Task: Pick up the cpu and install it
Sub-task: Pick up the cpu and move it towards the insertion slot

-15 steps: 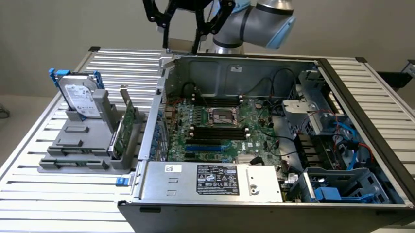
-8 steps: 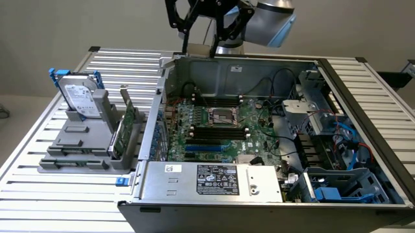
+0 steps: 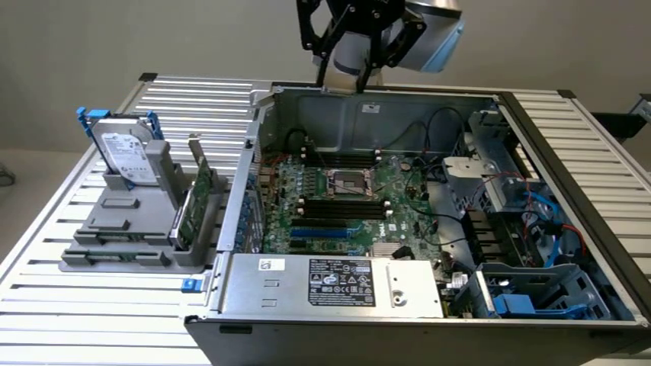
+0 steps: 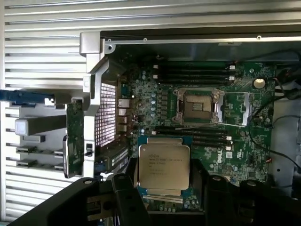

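The cpu (image 4: pixel 163 167), a flat square chip with a silvery printed top and a tan rim, sits between the dark fingers (image 4: pixel 123 195) of my gripper (image 4: pixel 165 188), which is shut on its two sides. In the exterior view the gripper (image 3: pixel 344 76) hangs high above the rear wall of the open computer case (image 3: pixel 386 107). The empty cpu socket (image 3: pixel 346 183) lies in the middle of the green motherboard, well below the gripper. In the wrist view the socket (image 4: pixel 197 106) shows beyond the held chip, with its metal frame open.
A grey holder (image 3: pixel 122 229) on the slatted table at the exterior view's left carries a silver hard drive with a blue bracket (image 3: pixel 127 156) and an upright green card (image 3: pixel 198 198). The power supply (image 3: pixel 336 282), drive cages and cables (image 3: pixel 529 221) crowd the case's near and right sides.
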`<move>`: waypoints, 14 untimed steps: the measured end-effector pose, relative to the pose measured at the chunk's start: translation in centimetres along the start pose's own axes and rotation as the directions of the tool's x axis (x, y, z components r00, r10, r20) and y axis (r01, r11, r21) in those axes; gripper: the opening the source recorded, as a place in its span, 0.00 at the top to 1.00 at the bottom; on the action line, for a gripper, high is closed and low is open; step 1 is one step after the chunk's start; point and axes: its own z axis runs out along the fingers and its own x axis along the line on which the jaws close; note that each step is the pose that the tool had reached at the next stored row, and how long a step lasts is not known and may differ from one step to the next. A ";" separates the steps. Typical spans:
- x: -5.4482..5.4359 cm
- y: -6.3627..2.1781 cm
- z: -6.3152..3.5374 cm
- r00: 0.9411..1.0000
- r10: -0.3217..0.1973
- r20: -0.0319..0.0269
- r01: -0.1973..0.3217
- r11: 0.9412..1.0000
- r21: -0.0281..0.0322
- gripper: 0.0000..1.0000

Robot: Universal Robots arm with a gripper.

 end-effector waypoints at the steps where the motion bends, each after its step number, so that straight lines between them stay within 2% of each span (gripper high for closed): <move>1: -0.2 0.35 0.12 1.000 0.000 0.000 0.000 1.000 0.000 0.45; 5: -0.6 1.94 0.63 1.000 0.000 0.000 0.000 1.000 0.002 0.45; 8: -0.8 2.87 0.95 1.000 0.001 0.001 -0.001 1.000 0.007 0.45; 10: -0.9 3.29 1.11 1.000 0.003 0.003 -0.003 1.000 0.015 0.45; 14: -1.0 3.63 1.34 1.000 0.007 0.011 -0.007 0.999 0.037 0.45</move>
